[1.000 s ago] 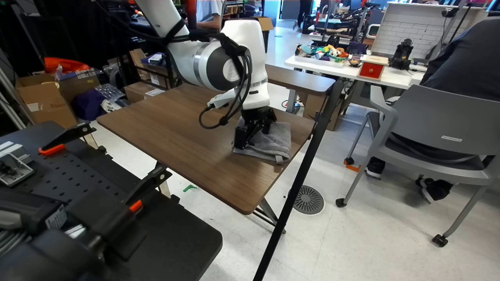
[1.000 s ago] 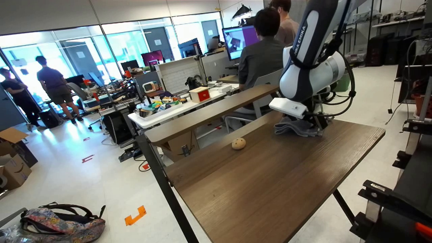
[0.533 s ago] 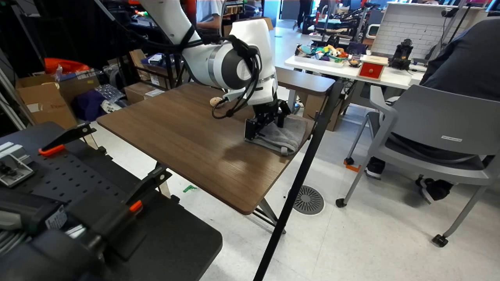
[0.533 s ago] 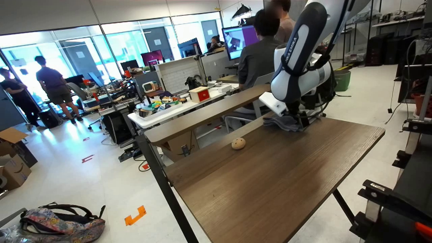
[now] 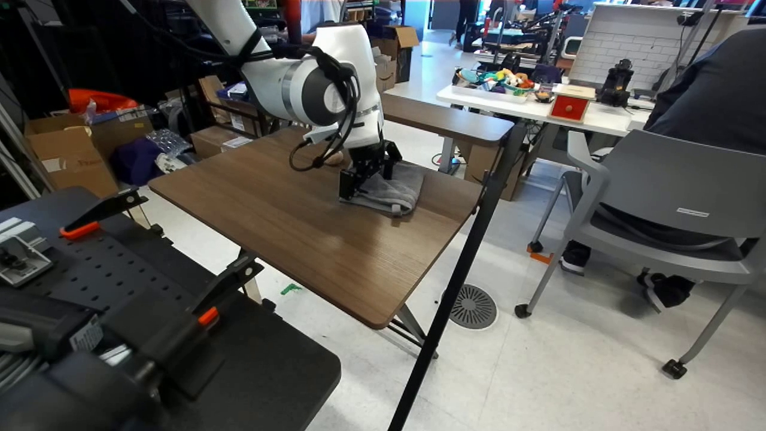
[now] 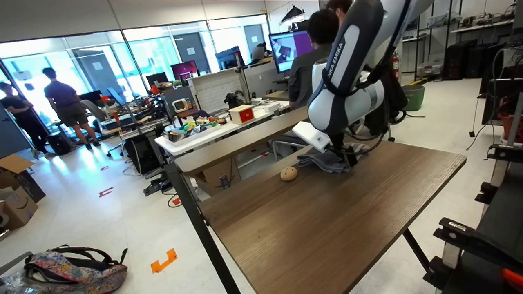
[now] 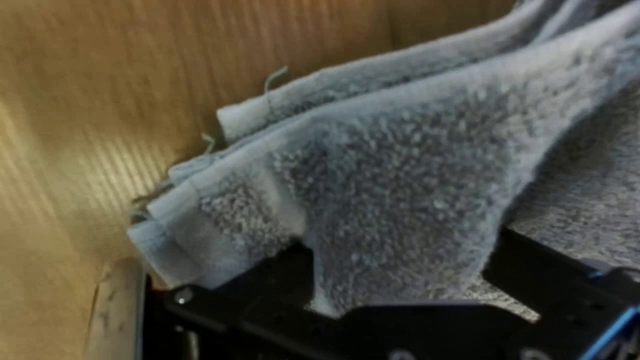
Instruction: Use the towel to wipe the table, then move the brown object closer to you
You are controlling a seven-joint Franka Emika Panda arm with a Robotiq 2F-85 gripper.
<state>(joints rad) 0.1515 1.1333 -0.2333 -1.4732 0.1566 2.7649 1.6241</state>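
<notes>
Arm bent — wrist aimed downward; fingers low, spread wide apart.

Table: foreground stands open in an exterior view; obstacles behind: brown object, towel just beside it.

The counter is dark brown, streaked with wood grain. The towel is grey, paler along its hems. The brown object shows tan with dark spots. The end effector is black, the arm white and black. The backpack wears a multicoloured print; the chair is grey.
</notes>
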